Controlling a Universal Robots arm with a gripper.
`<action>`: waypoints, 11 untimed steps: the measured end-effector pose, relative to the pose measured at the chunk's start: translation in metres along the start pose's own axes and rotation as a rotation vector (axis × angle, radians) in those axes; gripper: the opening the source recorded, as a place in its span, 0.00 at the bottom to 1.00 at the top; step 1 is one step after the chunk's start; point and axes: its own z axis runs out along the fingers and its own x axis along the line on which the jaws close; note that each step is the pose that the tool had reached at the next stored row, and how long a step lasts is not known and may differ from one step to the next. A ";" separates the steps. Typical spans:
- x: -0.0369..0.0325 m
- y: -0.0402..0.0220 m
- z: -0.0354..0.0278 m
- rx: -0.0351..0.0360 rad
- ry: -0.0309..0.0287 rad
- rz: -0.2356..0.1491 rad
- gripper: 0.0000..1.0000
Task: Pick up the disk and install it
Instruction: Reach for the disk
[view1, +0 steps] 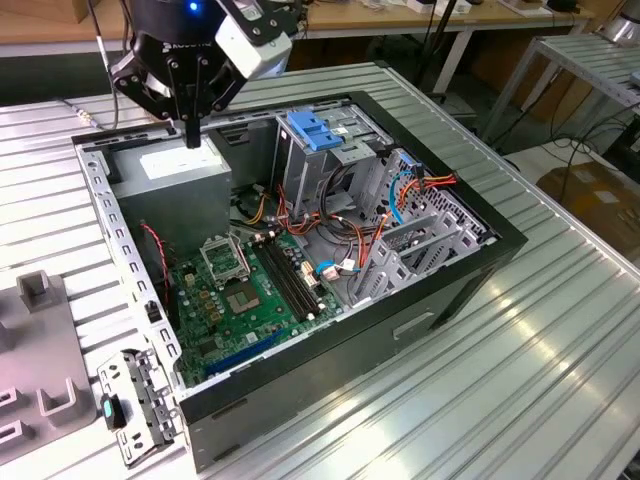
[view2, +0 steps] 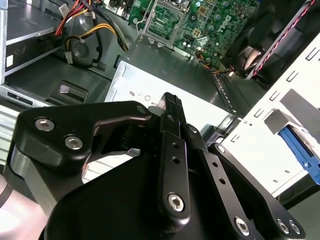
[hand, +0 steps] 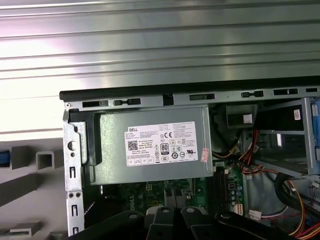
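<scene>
The disk is out of view. My gripper (view1: 192, 135) hangs over the back left corner of the open computer case (view1: 470, 270), just above the grey power-supply box (view1: 185, 170) with its white sticker. Its black fingers (view2: 171, 102) are pressed together, shut with nothing between them. In the first wrist view the power-supply box (hand: 150, 145) lies straight ahead of the gripper's knuckles (hand: 172, 220). A blue sliver (hand: 2, 159) sits at the edge of that view among grey blocks; I cannot tell what it is.
Inside the case are a green motherboard (view1: 240, 290), loose orange and blue cables (view1: 400, 195) and a metal drive cage topped by a blue latch (view1: 315, 130). A grey fixture with blocks (view1: 40, 350) and a loose metal bracket (view1: 140, 400) lie on the ribbed table (view1: 500, 400) on the exterior view's left.
</scene>
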 end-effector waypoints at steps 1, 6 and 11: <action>0.0019 -0.0001 0.0000 0.0000 0.0000 0.000 0.11; 0.0091 -0.0007 0.0001 0.0001 0.0001 0.000 0.11; 0.0148 -0.0011 0.0002 0.0000 0.0000 0.000 0.11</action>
